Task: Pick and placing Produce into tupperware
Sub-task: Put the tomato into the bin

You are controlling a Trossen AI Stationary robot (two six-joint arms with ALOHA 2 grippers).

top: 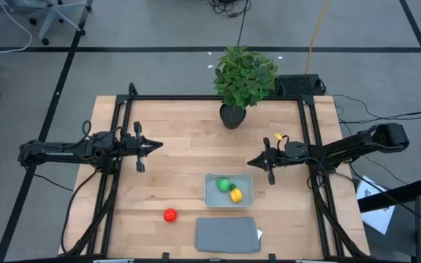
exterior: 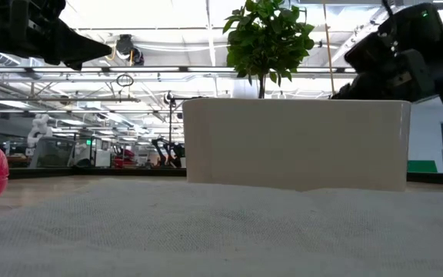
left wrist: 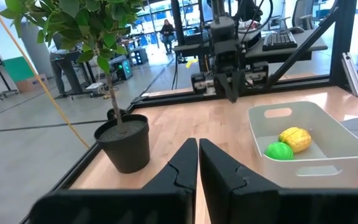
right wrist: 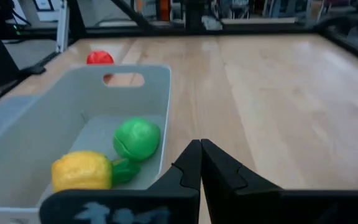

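Both pincers (top: 154, 146) (top: 253, 162) closed, empty; only the high view shows red produce (top: 169, 215) outside the tupperware (top: 212, 196).

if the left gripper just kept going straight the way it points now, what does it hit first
Probably nothing on the table: the shut left gripper points across bare wood toward the right gripper, passing between the potted plant and the tupperware. Depth is uncertain.

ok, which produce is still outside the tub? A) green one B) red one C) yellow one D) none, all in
B: the red one sits on the bare table left of the tub, while the green one and yellow one lie inside it.
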